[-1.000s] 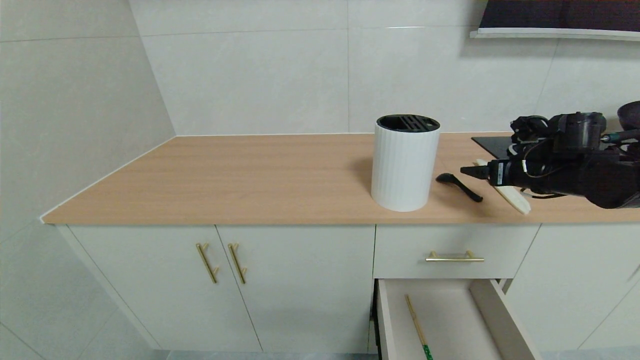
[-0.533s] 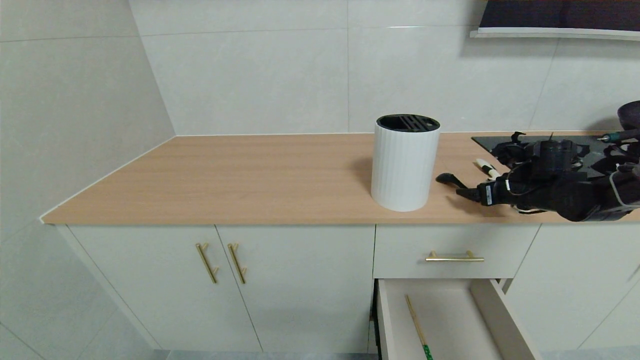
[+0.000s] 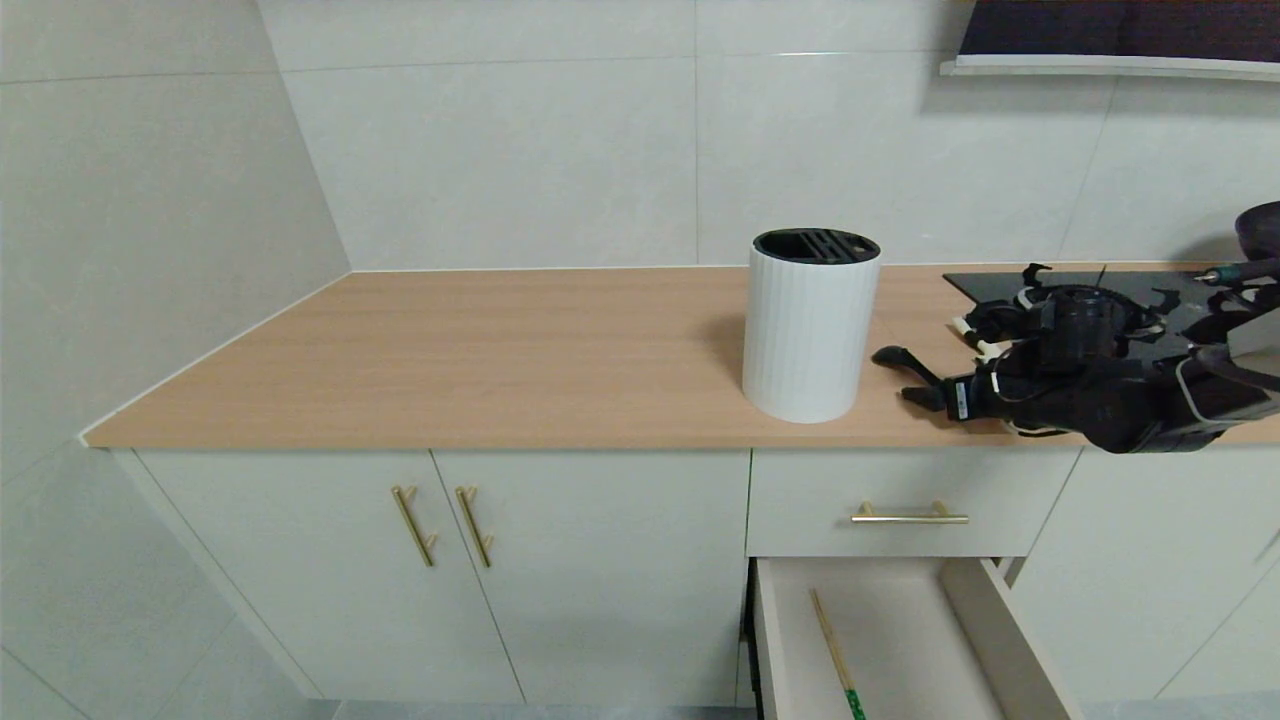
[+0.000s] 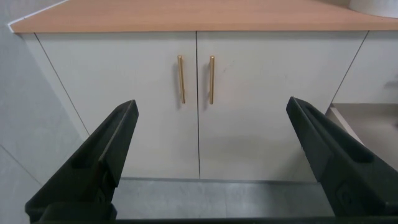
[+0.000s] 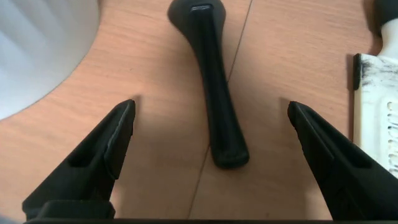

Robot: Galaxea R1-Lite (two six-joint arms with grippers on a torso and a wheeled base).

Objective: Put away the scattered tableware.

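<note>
Right end effector [image 5: 211, 112] low over countertop [image 3: 500, 350], arm reaching level, fingers wide astride handle of black spoon [image 5: 214, 93], gripping nothing

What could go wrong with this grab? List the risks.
The slim black plastic spoon lies flat on the wooden countertop, centred in the open right tool; it may slip out when pinched. The long white utensil beside one finger could be nudged. The white ribbed cylindrical holder stands close on the other side.
</note>
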